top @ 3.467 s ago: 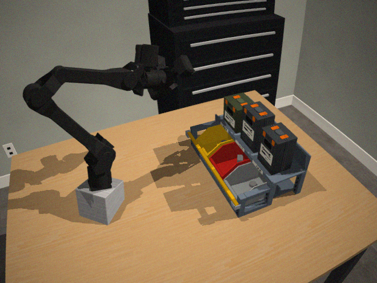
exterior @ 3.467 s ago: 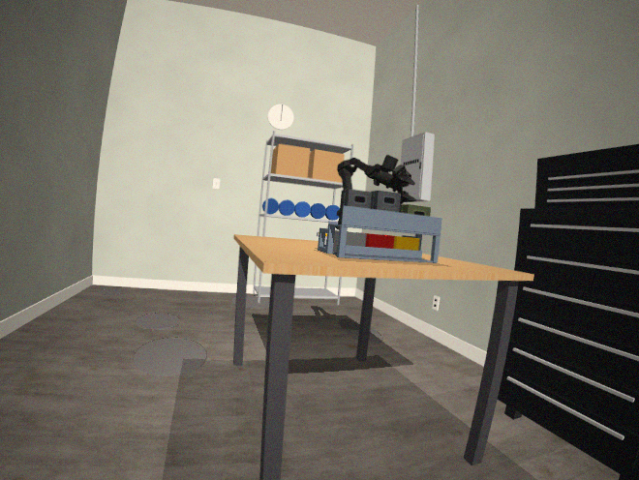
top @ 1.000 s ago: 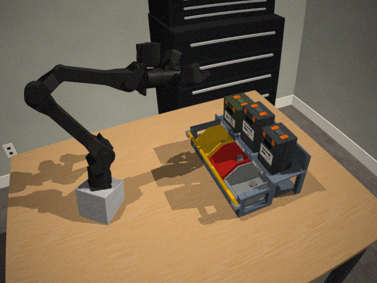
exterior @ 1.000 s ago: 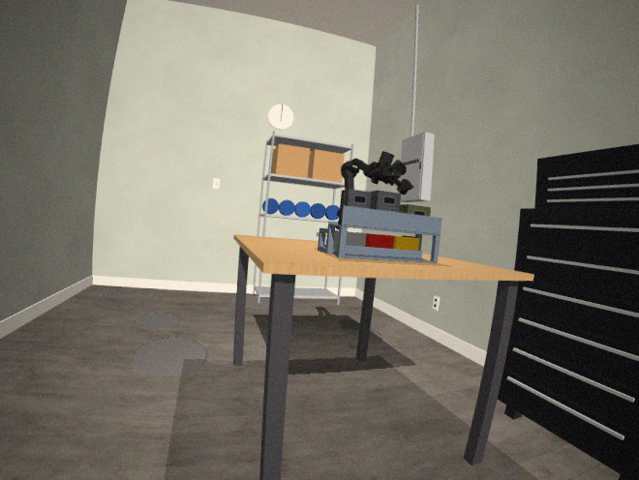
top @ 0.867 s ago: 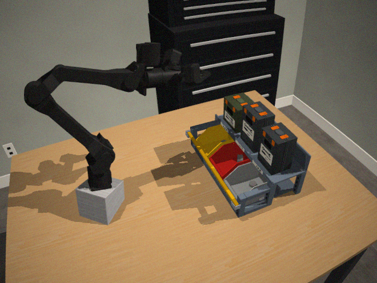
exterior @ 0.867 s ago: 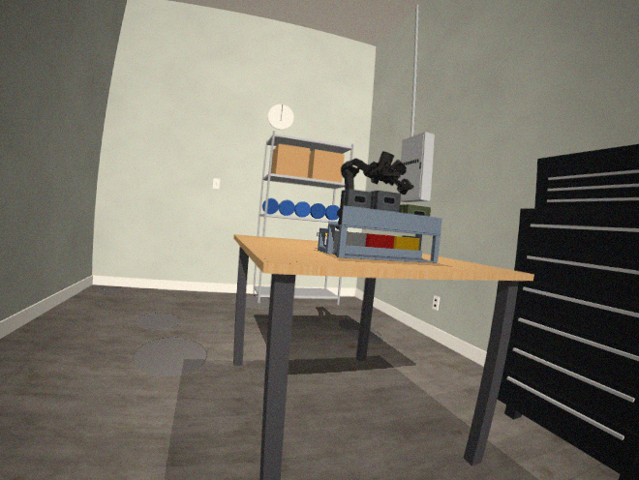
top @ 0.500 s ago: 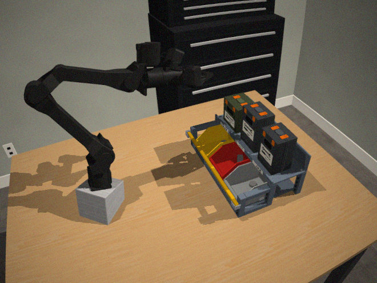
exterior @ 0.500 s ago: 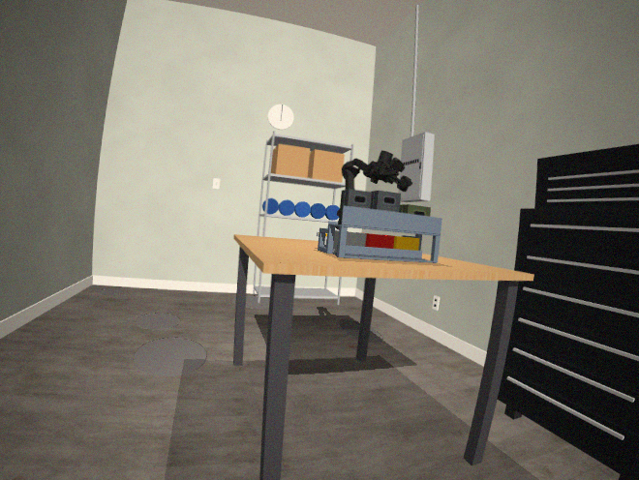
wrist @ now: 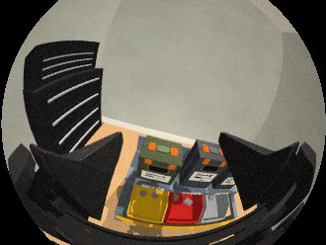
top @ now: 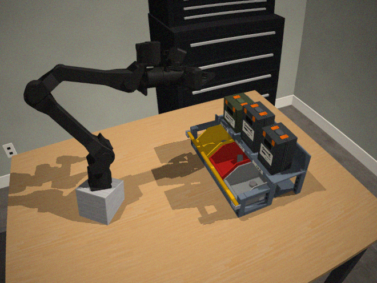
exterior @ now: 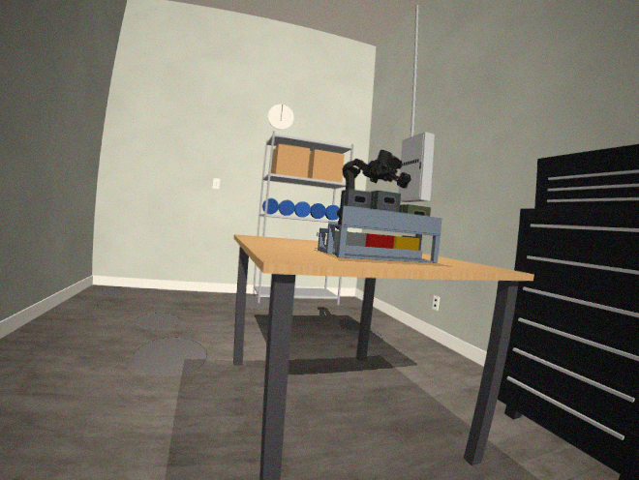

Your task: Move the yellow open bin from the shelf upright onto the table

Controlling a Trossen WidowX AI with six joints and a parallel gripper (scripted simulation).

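The yellow open bin (top: 213, 137) (exterior: 406, 242) (wrist: 149, 204) sits in the far slot of the blue-grey shelf's (top: 300, 160) (exterior: 392, 219) lower tier, next to a red bin (top: 229, 158) (wrist: 183, 208) and a grey bin (top: 247, 179) (wrist: 217, 205). Small grey parts lie in the bins. My gripper (top: 210, 77) (exterior: 405, 179) (wrist: 173, 137) is open and empty. It hangs high above the table, up and to the left of the yellow bin, pointing toward the shelf.
Three dark boxes with orange tabs (top: 275, 146) (wrist: 161, 157) stand on the shelf's upper tier behind the bins. A yellow rail (top: 213, 170) runs along the shelf's front. A black drawer cabinet (top: 231, 45) stands behind the wooden table (top: 183, 243). The arm's grey base block (top: 100, 202) stands at the left.
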